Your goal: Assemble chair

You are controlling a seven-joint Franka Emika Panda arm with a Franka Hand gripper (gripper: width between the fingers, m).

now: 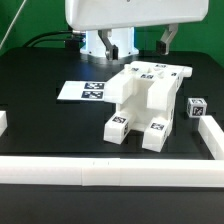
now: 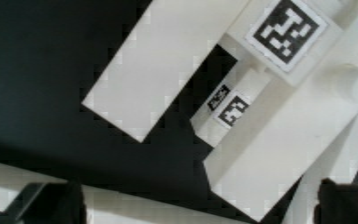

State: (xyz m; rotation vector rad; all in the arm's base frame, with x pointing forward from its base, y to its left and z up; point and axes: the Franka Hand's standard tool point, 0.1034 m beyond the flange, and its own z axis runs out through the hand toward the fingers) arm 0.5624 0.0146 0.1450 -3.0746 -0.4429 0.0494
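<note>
nearest me, the white border rail (image 1: pixel 100 175) runs along the surface's (image 1: pixel 40 130) near edge; behind it the chair (image 1: pixel 150 98) sits mid-surface, with the marker board (image 1: pixel 85 91) toward the exterior view's left of it. i see the hand (image 1: pixel 117 45) hanging over the chair's far end, jaws spread wide, gripping nothing.
</note>
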